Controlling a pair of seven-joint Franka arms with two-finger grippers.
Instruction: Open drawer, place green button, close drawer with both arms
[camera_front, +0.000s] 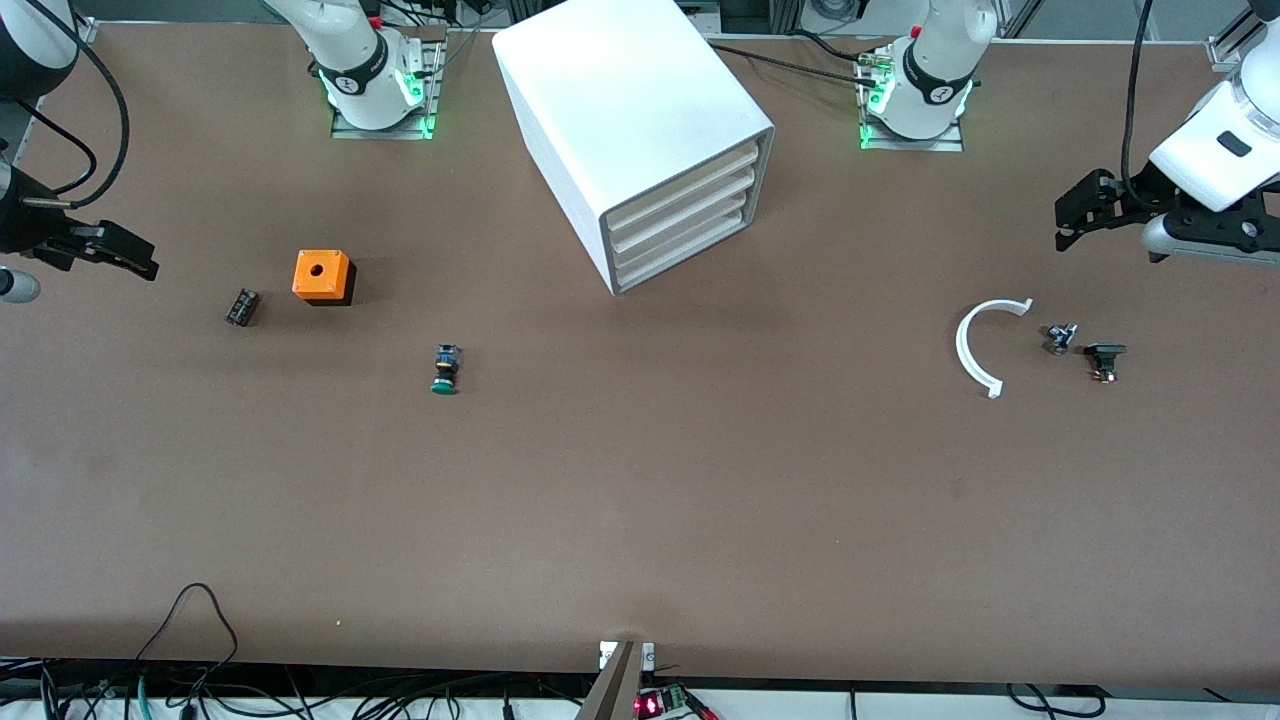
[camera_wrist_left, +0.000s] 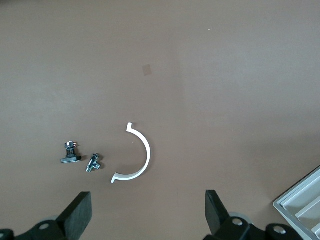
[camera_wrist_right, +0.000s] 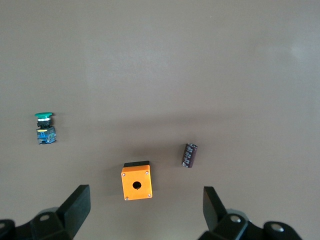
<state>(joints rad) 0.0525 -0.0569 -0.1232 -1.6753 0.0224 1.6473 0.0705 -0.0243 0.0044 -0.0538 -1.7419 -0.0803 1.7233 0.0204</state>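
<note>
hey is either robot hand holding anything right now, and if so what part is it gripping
Nothing is held. The left gripper and the right gripper are both open and empty above the table; the button lies untouched on the table.

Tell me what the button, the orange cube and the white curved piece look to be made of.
The button: likely molded plastic, with a glossy dark-green cap that catches light on a blue-and-black body.
The orange cube: probably plastic, matte and uniformly colored, with small screws at its corners and a black base.
The white curved piece: thin, matte white, seemingly plastic; possibly printed, though that cannot be confirmed.
</note>
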